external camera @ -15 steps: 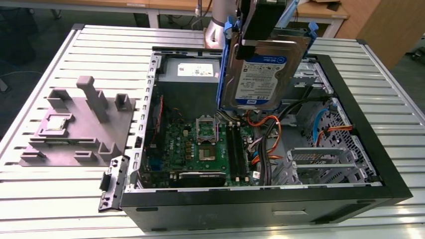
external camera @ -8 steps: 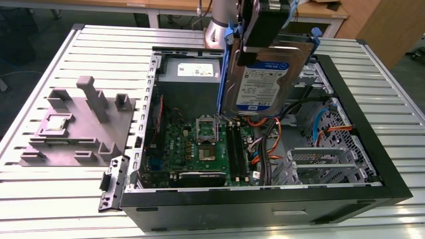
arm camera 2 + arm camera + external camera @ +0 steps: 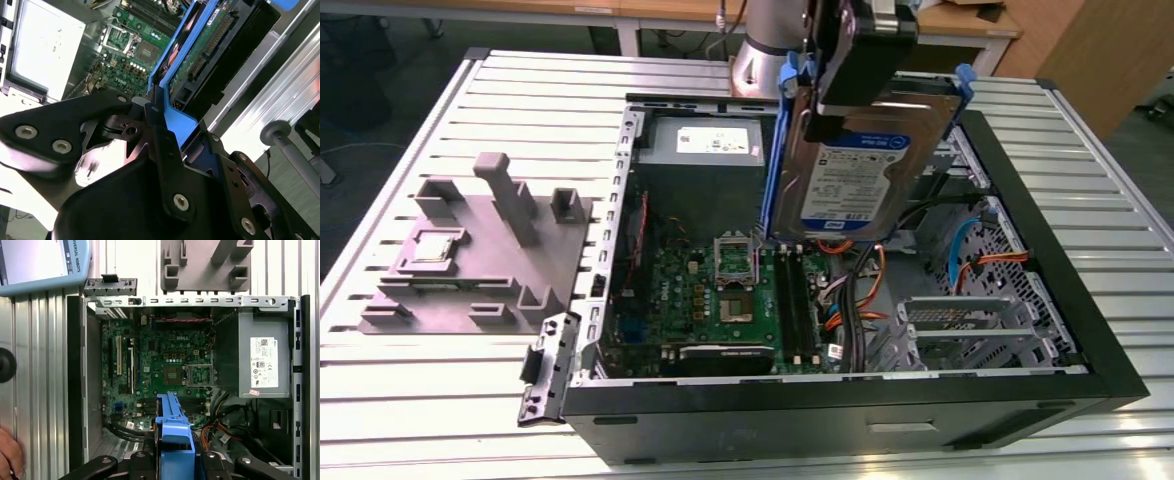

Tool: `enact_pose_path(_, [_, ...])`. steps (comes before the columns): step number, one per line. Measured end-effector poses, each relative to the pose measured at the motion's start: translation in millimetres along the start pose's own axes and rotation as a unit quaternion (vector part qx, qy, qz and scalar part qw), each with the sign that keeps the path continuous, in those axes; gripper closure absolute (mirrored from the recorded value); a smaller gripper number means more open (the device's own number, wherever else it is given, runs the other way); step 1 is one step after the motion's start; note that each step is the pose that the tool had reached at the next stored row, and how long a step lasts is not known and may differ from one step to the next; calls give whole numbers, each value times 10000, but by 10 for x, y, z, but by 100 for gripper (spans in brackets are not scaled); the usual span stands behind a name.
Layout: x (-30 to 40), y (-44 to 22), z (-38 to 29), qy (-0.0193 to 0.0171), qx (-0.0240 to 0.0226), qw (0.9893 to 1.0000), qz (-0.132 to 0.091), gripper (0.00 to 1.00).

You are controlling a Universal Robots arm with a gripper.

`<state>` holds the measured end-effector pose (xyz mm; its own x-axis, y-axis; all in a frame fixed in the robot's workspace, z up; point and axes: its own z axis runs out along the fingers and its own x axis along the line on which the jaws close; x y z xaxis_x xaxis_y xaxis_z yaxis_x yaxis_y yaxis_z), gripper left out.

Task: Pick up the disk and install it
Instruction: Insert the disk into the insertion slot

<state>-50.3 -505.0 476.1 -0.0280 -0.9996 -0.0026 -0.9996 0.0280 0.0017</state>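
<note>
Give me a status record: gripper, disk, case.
disk: in the air, nearly upright, above the open computer case
gripper: fingers shut on the disk's upper end
computer case: lying open, motherboard exposed
gray fixture: beside the case, on the exterior view's left
disk installed: no

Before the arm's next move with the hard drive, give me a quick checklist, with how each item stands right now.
1. Grip on the disk: the gripper is shut on it: ok.
2. Disk clear of the computer case: it hangs above the open case, over the motherboard: ok.
3. Drive cage free: it looks empty: ok.
4. Orange cables clear of the cage: cannot tell.
5. People clear: a hand is over the table beside the case: not ok.
</note>
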Motion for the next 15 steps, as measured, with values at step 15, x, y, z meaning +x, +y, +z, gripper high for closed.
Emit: enact_pose_path(15, [109, -172, 7, 0, 0, 10000, 0, 64])
